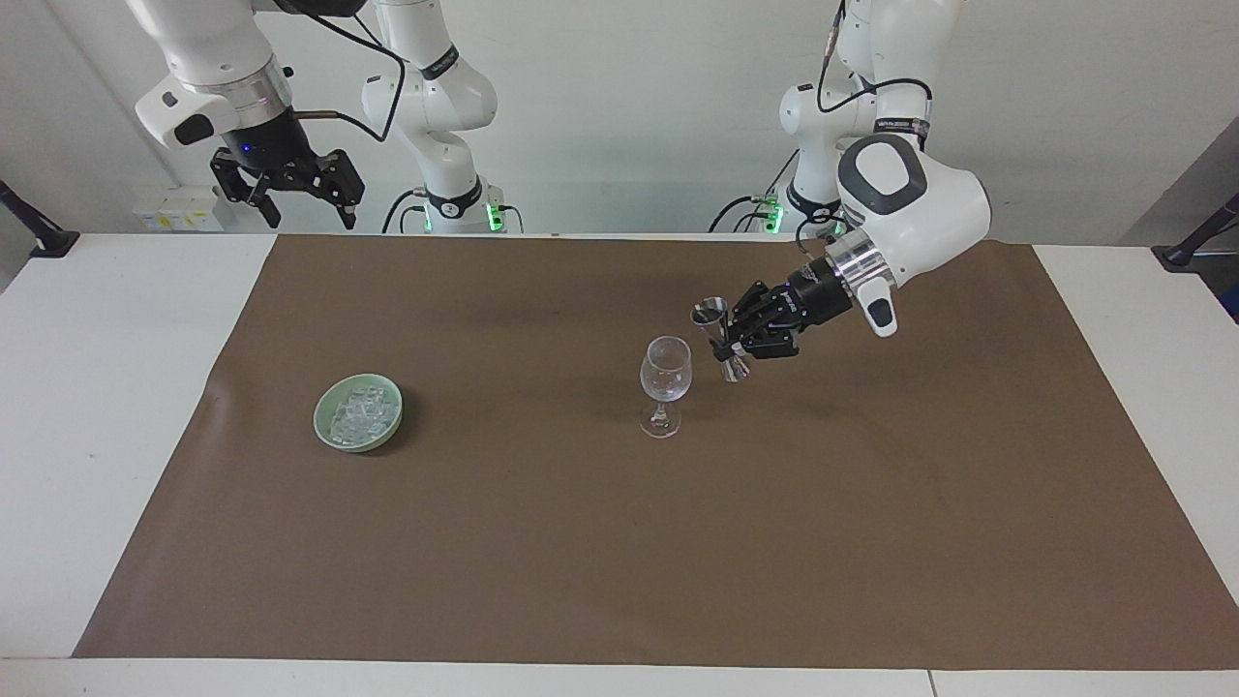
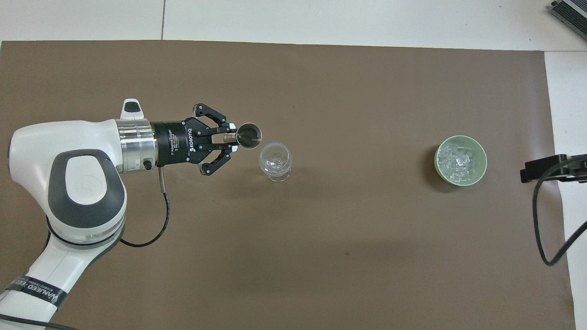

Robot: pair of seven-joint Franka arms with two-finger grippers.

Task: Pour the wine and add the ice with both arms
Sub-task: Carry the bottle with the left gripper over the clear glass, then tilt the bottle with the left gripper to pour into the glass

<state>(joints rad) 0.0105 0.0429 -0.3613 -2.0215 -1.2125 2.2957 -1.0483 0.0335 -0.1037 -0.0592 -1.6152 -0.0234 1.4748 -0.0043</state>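
Note:
A clear wine glass (image 1: 666, 373) (image 2: 275, 160) stands upright near the middle of the brown mat. My left gripper (image 1: 733, 346) (image 2: 234, 141) is shut on the waist of a small metal jigger (image 1: 714, 329) (image 2: 249, 135). It holds the jigger in the air just beside the glass's rim, tilted with its mouth toward the glass. No wine is in view; the jigger's inside looks dark. The ice (image 1: 363, 411) (image 2: 458, 160) fills a green bowl (image 1: 319, 418) (image 2: 436, 160) toward the right arm's end. My right gripper (image 1: 305, 198) waits open, high above the mat's right end.
The brown mat (image 1: 619, 542) covers most of the white table (image 1: 97, 387). Black camera-mount arms (image 1: 34, 227) stand at both ends of the table near the robots. A black cable (image 2: 545, 238) hangs over the mat's edge near the bowl.

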